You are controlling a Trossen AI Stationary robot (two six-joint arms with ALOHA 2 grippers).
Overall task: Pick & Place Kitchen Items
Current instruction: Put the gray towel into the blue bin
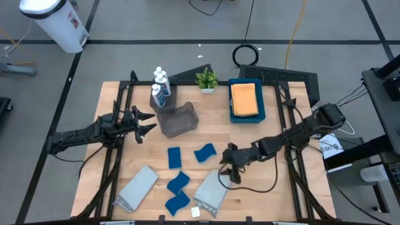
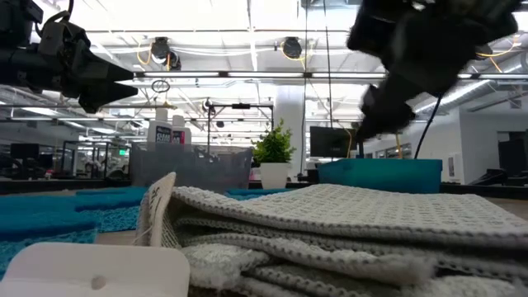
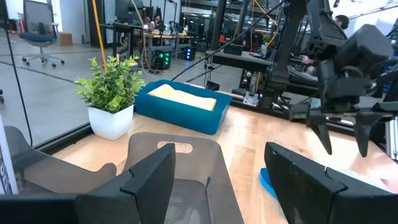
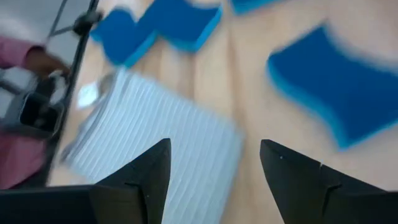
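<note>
By the tabletop's left edge the left gripper (image 1: 145, 122) hangs with fingers apart, beside a translucent grey bin (image 1: 177, 119). A ribbed grey cloth (image 1: 210, 191), long axis diagonal, lies at the front edge among wavy blue sponges (image 1: 178, 182). Above its upper corner the right gripper (image 1: 229, 164) hovers, fingers spread.

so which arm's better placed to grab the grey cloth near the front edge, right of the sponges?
Right. Its hand hangs open just beside that grey cloth, which shows at the lower left of its wrist view. The left hand is open too, but far off by the grey bin.
</note>
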